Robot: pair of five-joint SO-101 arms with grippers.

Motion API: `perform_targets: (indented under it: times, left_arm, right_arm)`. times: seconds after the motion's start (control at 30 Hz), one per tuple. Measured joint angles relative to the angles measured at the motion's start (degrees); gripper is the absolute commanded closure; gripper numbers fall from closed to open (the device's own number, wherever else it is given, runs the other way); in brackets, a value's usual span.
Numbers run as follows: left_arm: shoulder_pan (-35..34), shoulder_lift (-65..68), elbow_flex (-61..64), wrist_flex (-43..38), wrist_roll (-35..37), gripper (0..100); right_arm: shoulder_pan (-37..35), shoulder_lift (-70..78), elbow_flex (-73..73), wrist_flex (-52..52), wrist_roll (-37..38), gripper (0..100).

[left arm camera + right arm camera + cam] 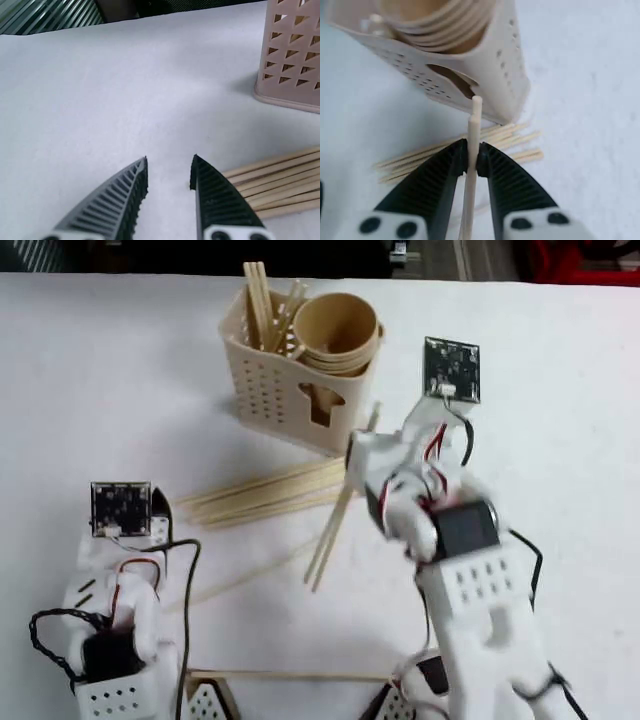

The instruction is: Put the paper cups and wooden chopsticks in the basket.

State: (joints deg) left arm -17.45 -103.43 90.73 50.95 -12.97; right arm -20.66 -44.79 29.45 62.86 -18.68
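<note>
Right hand (473, 150) pinches two wooden chopsticks (476, 115) just before the basket (505, 85) holding stacked paper cups (445, 25); left hand (169, 165) hangs parted above the bench (100, 90), near loose chopsticks (275, 180).

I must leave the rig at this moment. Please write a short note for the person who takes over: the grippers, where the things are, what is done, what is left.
Left gripper: open and holding nothing, low over the table beside the bundle of loose chopsticks.
Right gripper: shut on two chopsticks, close in front of the basket.
Done: the stacked paper cups and some upright chopsticks are in the basket.
Left: the two chopsticks in the right gripper, the bundle on the table, and a stray chopstick lying near the arm bases.
</note>
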Motion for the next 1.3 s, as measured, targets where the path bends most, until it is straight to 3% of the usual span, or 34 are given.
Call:
perform_targets:
  times: [0.3, 0.67, 0.97, 1.3]
  left_arm:
    - [0.00, 0.00, 0.00, 0.00, 0.00, 85]
    - [0.00, 0.00, 0.00, 0.00, 0.00, 85]
    - [0.00, -0.09, 0.00, 0.00, 0.00, 85]
    - [0.00, -0.09, 0.00, 0.00, 0.00, 85]
  right_arm:
    - [-7.03, -0.88, -20.22, -2.11, 4.92, 98.1]
    - [-7.03, 20.66, -40.44, -23.30, 12.57, 98.1]
    - [-7.03, 36.31, -48.35, -35.08, 18.90, 98.1]
    - [-6.15, 46.07, -48.88, -35.43, 19.34, 97.7]
